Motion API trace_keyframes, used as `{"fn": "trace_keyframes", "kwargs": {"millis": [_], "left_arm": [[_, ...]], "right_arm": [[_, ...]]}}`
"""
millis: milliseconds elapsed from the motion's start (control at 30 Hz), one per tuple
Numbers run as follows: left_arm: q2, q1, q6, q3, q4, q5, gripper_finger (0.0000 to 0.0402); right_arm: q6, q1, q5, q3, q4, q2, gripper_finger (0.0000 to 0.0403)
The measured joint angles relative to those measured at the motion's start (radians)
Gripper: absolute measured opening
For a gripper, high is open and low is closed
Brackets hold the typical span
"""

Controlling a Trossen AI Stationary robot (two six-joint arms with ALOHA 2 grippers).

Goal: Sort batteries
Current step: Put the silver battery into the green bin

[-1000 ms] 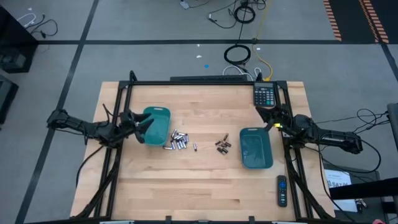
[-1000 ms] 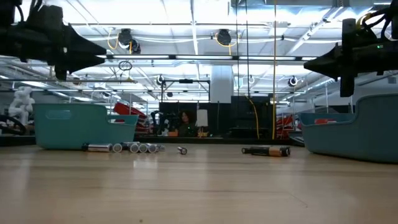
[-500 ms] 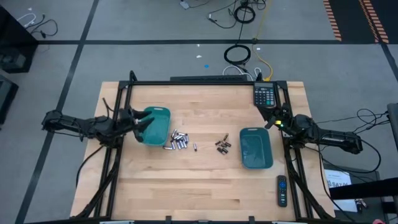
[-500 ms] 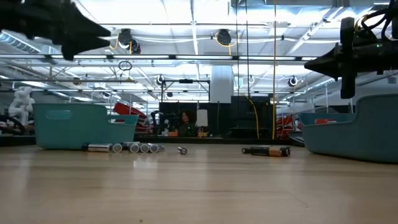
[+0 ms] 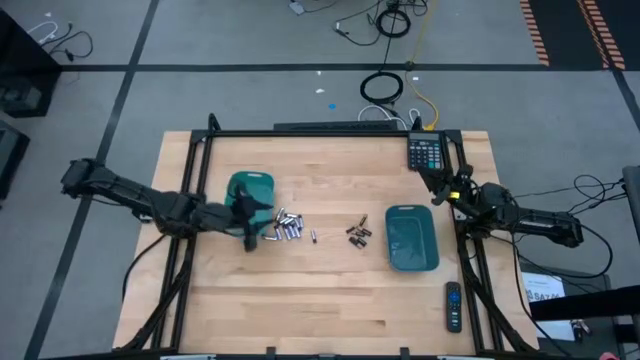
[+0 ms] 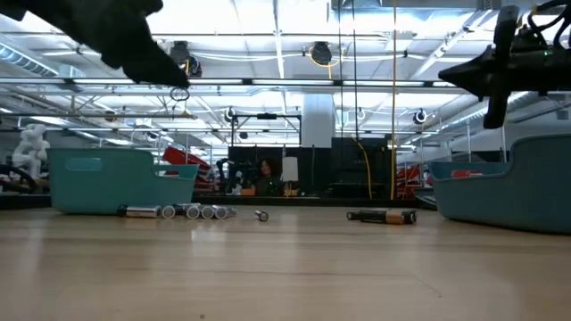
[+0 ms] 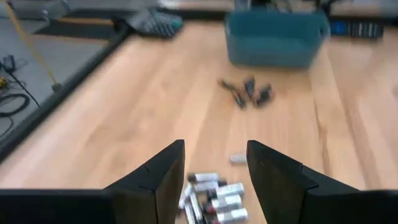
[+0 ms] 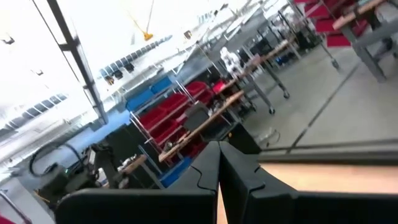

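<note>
Silvery batteries [image 5: 283,227] lie in a pile on the table beside the left teal tray [image 5: 250,190], with one stray cell [image 5: 313,236] a little to their right. A cluster of dark batteries [image 5: 358,234] lies left of the right teal tray [image 5: 411,238]. My left gripper [image 5: 256,230] hangs open above the table at the tray's near right corner. In the left wrist view the left gripper [image 7: 214,165] shows the silvery pile [image 7: 214,199] just past its fingers. My right gripper [image 5: 440,185] is shut and raised near the table's right edge, and its shut fingers [image 8: 219,152] point at the room.
A black calculator [image 5: 425,152] sits at the far right corner, just beyond my right gripper. A black remote [image 5: 453,305] lies near the right near corner. The near middle of the wooden table [image 5: 320,300] is bare. In the low view both trays [image 6: 111,178] [image 6: 517,183] stand at the sides.
My left gripper has swung from the left side of the left tray across it, toward the table's right and near edge, and now hangs by the silvery pile. My right gripper has shifted slightly toward the far edge. No battery has moved.
</note>
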Motion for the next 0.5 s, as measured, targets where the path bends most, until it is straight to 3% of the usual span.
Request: {"fn": "trace_keyframes", "kwargs": {"millis": [100, 300, 500], "left_arm": [[0.054, -0.030, -0.096, 0.013, -0.091, -0.001, 0.0184], [0.099, -0.093, -0.318, 0.025, -0.287, -0.044, 0.0184], [0.102, -0.130, -0.424, 0.026, -0.410, -0.042, 0.0184]], "right_arm": [[-0.033, 0.000, -0.013, 0.000, 0.016, 0.000, 0.0000], [-0.167, 0.000, -0.200, 0.013, -0.035, 0.014, 0.0000], [-0.276, 0.001, -0.215, 0.014, -0.030, 0.070, 0.0000]]}}
